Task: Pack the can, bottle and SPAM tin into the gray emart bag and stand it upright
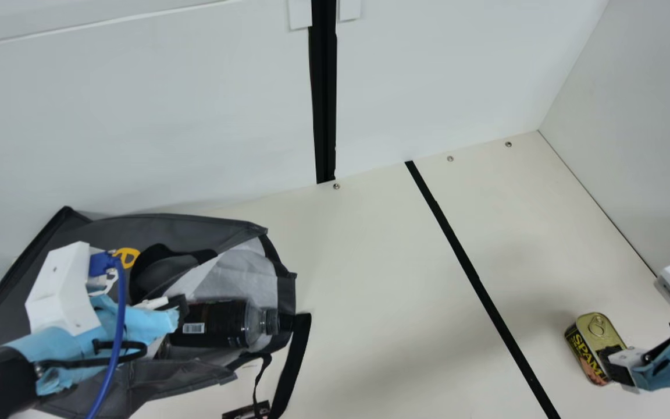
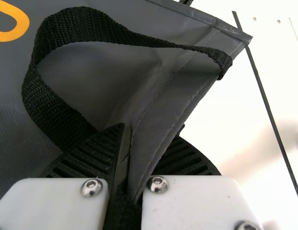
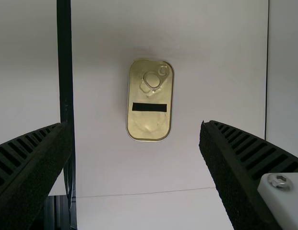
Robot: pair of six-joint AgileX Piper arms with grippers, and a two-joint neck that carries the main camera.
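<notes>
Currently, the gray emart bag (image 1: 195,227) is laid over at the left of the desk (image 1: 381,302), mouth to the right. Limp coated-looking fabric with stitched edges, pale lining; likely light and floppy, so best held by a seam or doubled edge. A fold of it is pinched in the left gripper (image 2: 146,134), beside a coarse-weave webbing loop (image 2: 81,19). The bottle (image 1: 224,323) is seen lying on its side in the bag mouth, neck outward: dark label, clear shoulder, probably smooth plastic, with some give, and prone to rolling when the fabric is lifted. The can cannot be made out with certainty. Further right, past the black line (image 1: 477,279), the SPAM tin (image 1: 599,329) is set on the desk outside the bag, pull-ring lid up. Rounded-corner block, gold metal lid, printed sides; stiff, probably dense for its size and a bit slippery. It should be gripped square across the narrow width, low enough that the ring is not loaded. The right gripper (image 3: 134,125) is spread wide over it, one finger off each long side.
</notes>
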